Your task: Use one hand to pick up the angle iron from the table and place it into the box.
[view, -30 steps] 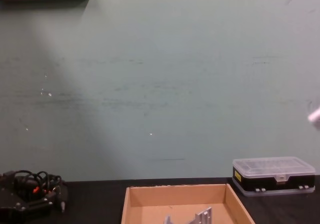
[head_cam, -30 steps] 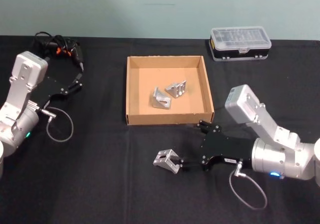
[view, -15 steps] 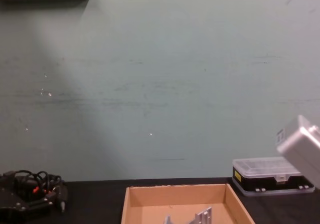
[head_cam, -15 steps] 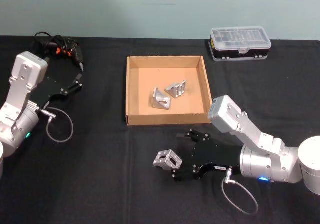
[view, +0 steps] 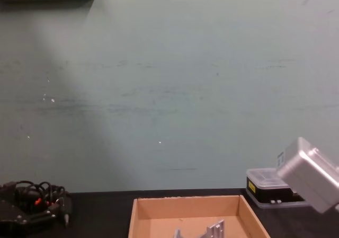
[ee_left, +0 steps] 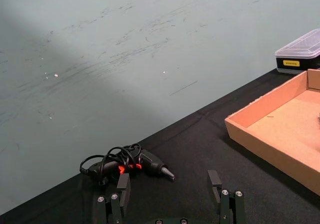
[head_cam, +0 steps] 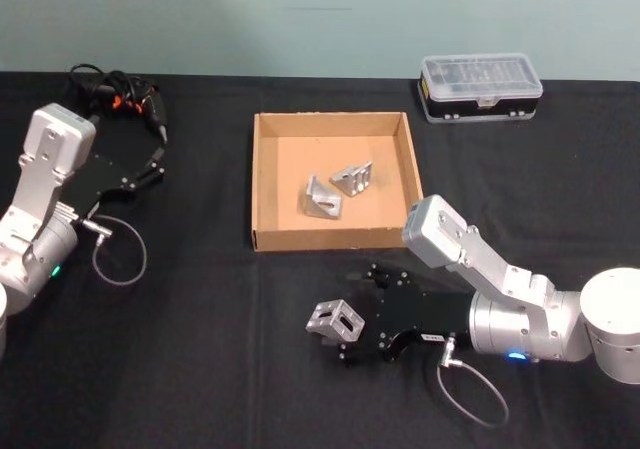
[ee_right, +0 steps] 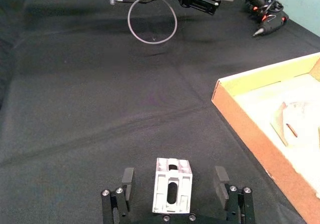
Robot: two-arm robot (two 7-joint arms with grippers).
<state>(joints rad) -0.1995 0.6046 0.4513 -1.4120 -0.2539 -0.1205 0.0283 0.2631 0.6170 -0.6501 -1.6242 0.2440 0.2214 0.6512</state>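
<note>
I am holding my right gripper [ee_right: 174,174] open astride the angle iron [ee_right: 172,194] on the table [head_cam: 200,359]; left gripper [ee_left: 169,186] idling open.

Right arm [head_cam: 525,319] reaches in from the right side, forearm low and pointing to the robot's left. Its boxy silver wrist block [head_cam: 447,237] sticks up at a tilt and shows at the chest view's right edge. Right tool [head_cam: 356,314] is held low and level, fingers [ee_right: 128,178] spread wide. Left arm [head_cam: 30,244] is parked at far left. Left tool [head_cam: 155,166] is low, fingers [ee_left: 215,180] apart.
</note>
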